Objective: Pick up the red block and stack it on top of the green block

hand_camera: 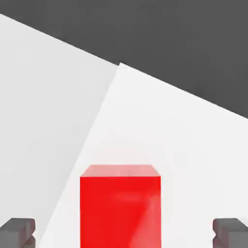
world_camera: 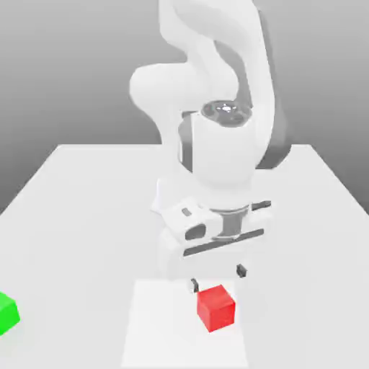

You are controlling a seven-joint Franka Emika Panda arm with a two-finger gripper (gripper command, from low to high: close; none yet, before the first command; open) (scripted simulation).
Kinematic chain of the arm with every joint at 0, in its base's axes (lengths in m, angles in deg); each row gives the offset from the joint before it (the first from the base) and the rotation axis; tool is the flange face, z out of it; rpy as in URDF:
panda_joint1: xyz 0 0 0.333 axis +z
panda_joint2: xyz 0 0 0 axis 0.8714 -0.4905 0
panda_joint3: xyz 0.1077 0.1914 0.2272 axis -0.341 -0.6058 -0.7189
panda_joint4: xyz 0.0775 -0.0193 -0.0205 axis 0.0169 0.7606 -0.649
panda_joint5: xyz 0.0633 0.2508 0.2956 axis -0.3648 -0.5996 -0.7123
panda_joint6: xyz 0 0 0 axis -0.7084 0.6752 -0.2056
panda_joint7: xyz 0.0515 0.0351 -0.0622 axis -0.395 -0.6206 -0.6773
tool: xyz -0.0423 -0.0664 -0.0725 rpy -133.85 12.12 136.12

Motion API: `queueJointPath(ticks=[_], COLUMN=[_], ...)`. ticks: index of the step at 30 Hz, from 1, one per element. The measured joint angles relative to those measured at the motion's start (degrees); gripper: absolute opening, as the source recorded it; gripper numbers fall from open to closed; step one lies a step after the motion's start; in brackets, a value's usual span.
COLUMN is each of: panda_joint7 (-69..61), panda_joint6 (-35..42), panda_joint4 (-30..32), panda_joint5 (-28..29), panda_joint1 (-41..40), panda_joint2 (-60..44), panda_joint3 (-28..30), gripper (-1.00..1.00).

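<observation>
Near the worktop's (world_camera: 72, 252) edge, released two-finger gripper (world_camera: 218, 278) hangs above red cube (world_camera: 216, 308); misaligned descent could knock it.

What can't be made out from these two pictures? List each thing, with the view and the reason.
- Exterior view: the rest of the green block, cut off by the picture's left edge.
- Exterior view: the red block's far faces, turned away from the camera.
- Hand view: the near end of the red block, cut off by the bottom edge.
- Exterior view: part of the arm, cut off by the top edge.
</observation>
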Motion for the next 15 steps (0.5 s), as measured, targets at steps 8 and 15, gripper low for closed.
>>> queueJointPath(ticks=[8, 15], panda_joint7=[0.01, 0.08], panda_joint6=[-4.8, 2.76], panda_joint4=[-0.77, 0.54], panda_joint5=[0.02, 0.15], panda_joint1=[-0.08, -0.26], panda_joint2=[-5.7, 3.16], panda_joint3=[-0.08, -0.24], gripper=[-1.0, -1.0])
